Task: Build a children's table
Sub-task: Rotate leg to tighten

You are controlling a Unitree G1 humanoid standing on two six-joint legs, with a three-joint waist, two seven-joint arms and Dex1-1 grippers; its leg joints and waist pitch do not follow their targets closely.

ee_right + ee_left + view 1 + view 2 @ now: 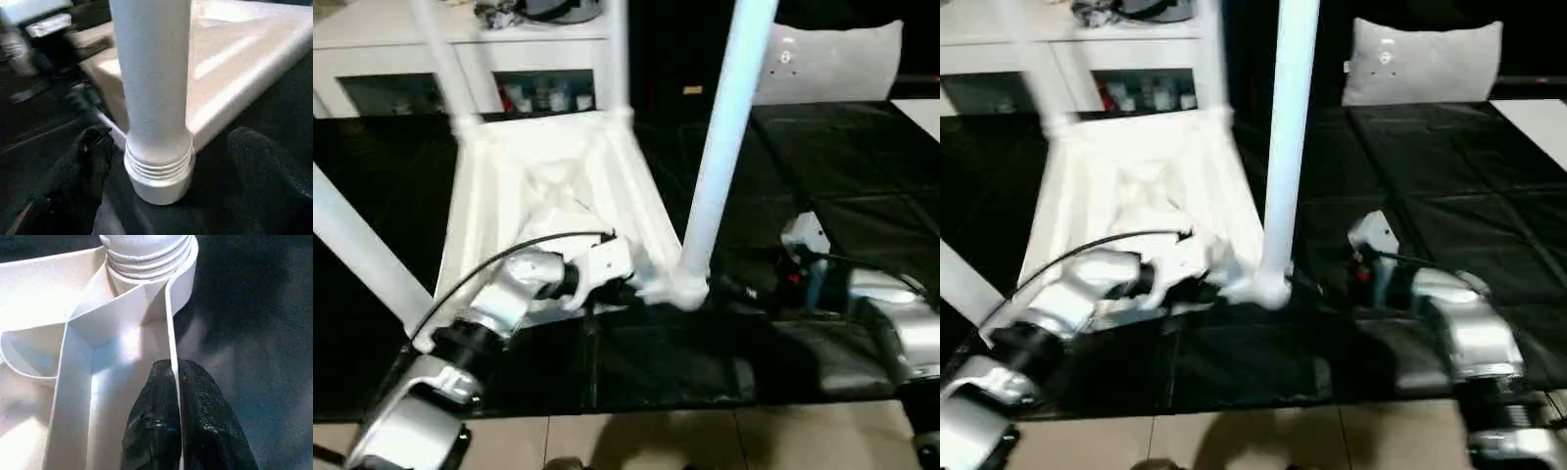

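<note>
Tabletop rim pinched between left fingers, leg between right fingers — untouched

Count of items — work table view
One white table top; four white tube legs standing in its corners; one black-covered work table; one white cabinet; one grey cushion — two grippers.

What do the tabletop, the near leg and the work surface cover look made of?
Tabletop: white moulded plastic by the look, thin ribs and rim, slight sheen. Near leg: smooth white tube, likely the same plastic, with moulded thread rings at its base. Work surface cover: black sheet, probably fabric or thin film, creased with dull glints.
</note>
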